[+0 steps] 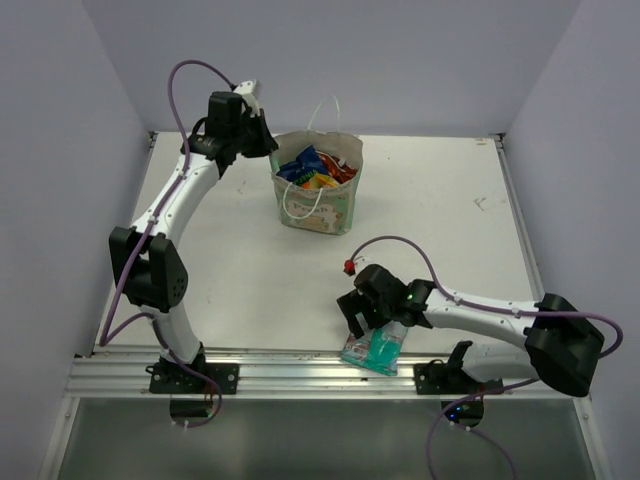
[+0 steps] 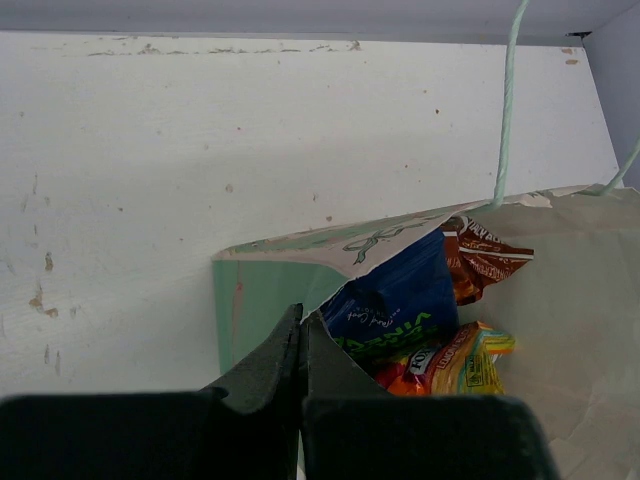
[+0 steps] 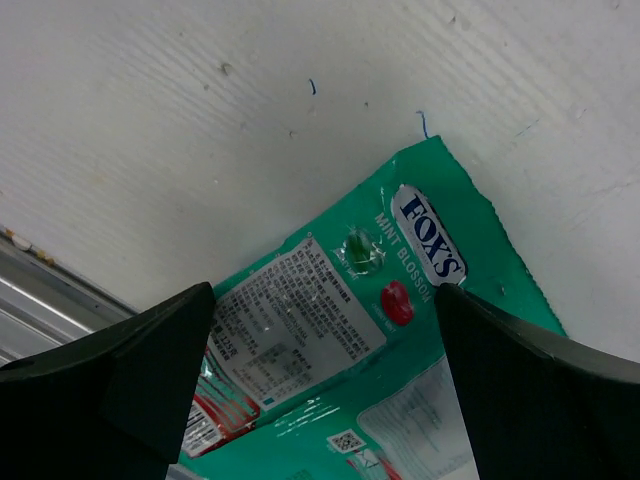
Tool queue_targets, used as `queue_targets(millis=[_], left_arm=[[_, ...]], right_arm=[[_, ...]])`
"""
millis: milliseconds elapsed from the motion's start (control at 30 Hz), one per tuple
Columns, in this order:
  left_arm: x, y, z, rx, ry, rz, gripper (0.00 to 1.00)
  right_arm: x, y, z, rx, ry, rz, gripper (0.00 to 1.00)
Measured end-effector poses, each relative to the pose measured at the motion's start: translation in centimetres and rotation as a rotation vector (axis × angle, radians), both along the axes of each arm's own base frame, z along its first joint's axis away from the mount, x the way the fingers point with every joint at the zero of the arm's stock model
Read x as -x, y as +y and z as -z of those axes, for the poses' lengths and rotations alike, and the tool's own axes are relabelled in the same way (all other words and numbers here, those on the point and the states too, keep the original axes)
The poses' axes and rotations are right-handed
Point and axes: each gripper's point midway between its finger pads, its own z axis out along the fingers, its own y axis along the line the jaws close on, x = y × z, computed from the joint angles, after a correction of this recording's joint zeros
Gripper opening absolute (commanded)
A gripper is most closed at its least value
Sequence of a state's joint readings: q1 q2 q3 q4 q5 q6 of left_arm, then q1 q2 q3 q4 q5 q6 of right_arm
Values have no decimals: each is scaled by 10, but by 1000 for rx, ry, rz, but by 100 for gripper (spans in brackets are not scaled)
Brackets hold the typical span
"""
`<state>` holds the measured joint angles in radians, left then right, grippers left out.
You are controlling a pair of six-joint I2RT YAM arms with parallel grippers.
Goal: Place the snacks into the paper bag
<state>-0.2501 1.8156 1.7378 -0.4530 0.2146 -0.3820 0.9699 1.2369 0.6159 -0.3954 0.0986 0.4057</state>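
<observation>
Right wrist view: the right fingers [image 3: 130,380] stand wide apart and grip nothing, one on each side of the teal-white packet [image 3: 330,320], which lies flat on the white surface [image 3: 200,120] between them. Just beyond the fingertips the packet reads "FOXS" in a dark blue oval, with "MINT BLOSSOM" beside it. Nearer the fingers there is a white panel of print too small to read, and a small QR code below that. Off the left-hand finger, a metal rail [image 3: 40,290] edges the surface.

Left wrist view: the left fingers [image 2: 260,370] are pressed together, with the rim of the paper bag [image 2: 330,245] pinched between them. Right beyond the tips, inside the bag, sits the dark blue packet [image 2: 395,300] with green lettering I cannot read with certainty. A red-brown packet [image 2: 480,260] lies farther off and an orange-yellow packet [image 2: 450,365] to the side. A pale string handle [image 2: 508,100] rises from the far rim.
</observation>
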Motion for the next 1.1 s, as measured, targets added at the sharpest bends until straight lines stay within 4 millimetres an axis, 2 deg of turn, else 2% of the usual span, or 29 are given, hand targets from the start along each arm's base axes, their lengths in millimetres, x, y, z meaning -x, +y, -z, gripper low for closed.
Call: queue_targets(millis=[33,133,167,200,233,267,433,567,633,700,767,967,1000,1100], left_arm=[[0,0,0,-1,0,-2,0],[0,1,0,-4,1,-6,0],[0,2,0,-5,0,-9,0],[0,2,1,-6,1,-9,0],[0,2,0,-7,1,-11,0],[0,2,0,-7,2,-12,0],[1,4,0,-11,4,-18,0],[2,6,1,-16,7,-25,0],[2,6,1,-17,8,-26,0],[2,6,1,-19,8,-29,0],[2,7,1,-21,8,-32,0],[2,7,1,-22,8,-33,0],[2,7,1,-22,8,-33,0],[2,7,1,-21,8,-33,0]], right_arm=[[6,-2,7,8,22,-2,97],[11,-1,12,-11,35,17,86],[11,-1,13,-19,36,27,54],[11,0,13,-22,37,32,37],[12,0,14,-28,47,47,15],[15,0,15,-30,59,54,0],[19,2,12,-37,77,75,0],[25,-9,7,-4,84,78,0],[24,-15,-2,33,80,84,0],[14,-14,-27,56,44,86,0],[-6,-1,-66,28,-40,91,0],[-97,45,-243,-131,-491,132,0],[-111,49,-264,-134,-556,142,0],[-153,57,-304,-108,-704,170,0]])
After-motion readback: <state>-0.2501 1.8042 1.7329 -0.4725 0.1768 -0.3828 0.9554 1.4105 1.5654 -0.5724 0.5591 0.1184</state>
